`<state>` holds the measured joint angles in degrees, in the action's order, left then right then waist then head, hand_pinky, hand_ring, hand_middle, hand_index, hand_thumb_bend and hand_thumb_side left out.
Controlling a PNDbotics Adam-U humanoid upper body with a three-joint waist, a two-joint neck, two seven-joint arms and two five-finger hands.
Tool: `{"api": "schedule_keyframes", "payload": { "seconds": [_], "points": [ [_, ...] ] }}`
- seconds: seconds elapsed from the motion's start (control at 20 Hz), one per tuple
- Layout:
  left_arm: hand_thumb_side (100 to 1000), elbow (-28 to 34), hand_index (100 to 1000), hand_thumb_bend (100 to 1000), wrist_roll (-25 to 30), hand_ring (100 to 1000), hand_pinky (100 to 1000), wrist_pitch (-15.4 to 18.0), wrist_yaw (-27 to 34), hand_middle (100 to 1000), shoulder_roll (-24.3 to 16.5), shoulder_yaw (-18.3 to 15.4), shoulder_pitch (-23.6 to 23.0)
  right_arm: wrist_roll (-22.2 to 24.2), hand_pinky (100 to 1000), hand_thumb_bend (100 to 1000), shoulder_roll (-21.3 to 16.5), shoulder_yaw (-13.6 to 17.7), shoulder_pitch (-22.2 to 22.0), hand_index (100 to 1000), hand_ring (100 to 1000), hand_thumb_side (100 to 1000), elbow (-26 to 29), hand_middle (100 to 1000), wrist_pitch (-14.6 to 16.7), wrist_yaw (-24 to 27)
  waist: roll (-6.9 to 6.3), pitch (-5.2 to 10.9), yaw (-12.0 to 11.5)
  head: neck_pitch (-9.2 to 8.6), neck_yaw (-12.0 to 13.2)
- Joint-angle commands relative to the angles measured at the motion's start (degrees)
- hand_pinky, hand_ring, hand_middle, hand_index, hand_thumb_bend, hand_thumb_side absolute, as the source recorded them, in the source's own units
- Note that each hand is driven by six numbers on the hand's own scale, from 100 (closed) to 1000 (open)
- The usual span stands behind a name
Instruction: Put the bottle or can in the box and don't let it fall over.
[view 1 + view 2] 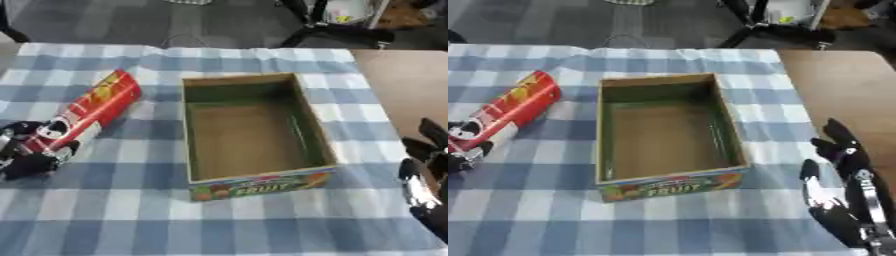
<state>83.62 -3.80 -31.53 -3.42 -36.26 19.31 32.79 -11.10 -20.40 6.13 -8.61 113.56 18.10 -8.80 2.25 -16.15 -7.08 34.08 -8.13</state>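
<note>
Left hand (pixel 31 150) at far left edge, black fingers (pixel 35 162) curled round lower end of red can (pixel 87 117). Can lay tilted on its side on checked surface (pixel 131 210), top end pointing up and away from the fingers, toward the far side. Red label with yellow patch near top, white band and dark round mark close to the fingers. Just right of the can, apart from it and from the left fingers: open cardboard box (pixel 324 145), upright, nothing inside, brown floor, greenish inner walls, printed front panel reading FRUIT. Between both hands, nearer the centre. Further right, bare brown strip beyond the cloth edge. Right hand (pixel 842 200) at lower right corner, fingers (pixel 837 137) straight and spread, pointing up, holding nothing, well apart from the box. Touching the surface or not: could not tell. Dark chair bases on grey floor beyond the far edge.
</note>
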Motion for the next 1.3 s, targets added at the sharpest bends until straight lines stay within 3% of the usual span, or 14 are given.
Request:
{"api": "schedule_keyframes", "payload": {
  "seconds": [0.05,0.45,0.6,0.85,1.05,1.3],
  "points": [
    [243,-0.91,753,368,-0.95,681,662,-0.76,-1.17,738,-0.87,1.33,-1.02,0.07,866,100,-0.63,0.57,0.05,936,862,478,1.03,1000,-0.02,0.28,0.31,0.79,0.04,-0.84,0.20],
    [201,0.63,814,511,-1.32,746,724,-4.48,-7.72,765,-1.53,2.70,-1.02,0.21,866,100,-0.59,0.54,0.24,937,862,479,1.03,1000,-0.27,0.22,0.10,0.61,0.09,-0.93,0.30],
    [191,1.18,818,522,-0.16,750,726,-6.11,-10.52,766,-1.54,2.91,-0.89,0.27,867,100,-0.63,0.52,0.34,937,863,479,1.03,1000,-0.37,0.25,0.03,0.58,0.06,-0.98,0.36],
    [159,1.49,796,439,2.21,699,688,-7.00,-14.08,740,-0.93,2.05,-0.80,0.32,867,100,-0.62,0.55,0.41,937,863,479,1.03,1000,-0.42,0.23,0.00,0.45,0.06,-0.99,0.38],
    [100,2.07,778,389,2.03,612,643,-6.87,-13.68,694,-0.91,1.62,-0.74,0.35,867,100,-0.64,0.54,0.46,936,861,479,1.03,1000,-0.50,0.15,-0.03,0.40,0.06,-0.94,0.34],
    [100,2.23,740,361,1.15,521,583,-6.45,-12.94,631,-1.00,1.52,-0.63,0.37,867,100,-0.73,0.54,0.50,936,861,478,1.03,1000,-0.51,0.23,-0.03,0.44,0.08,-1.05,0.36]
  ]
}}
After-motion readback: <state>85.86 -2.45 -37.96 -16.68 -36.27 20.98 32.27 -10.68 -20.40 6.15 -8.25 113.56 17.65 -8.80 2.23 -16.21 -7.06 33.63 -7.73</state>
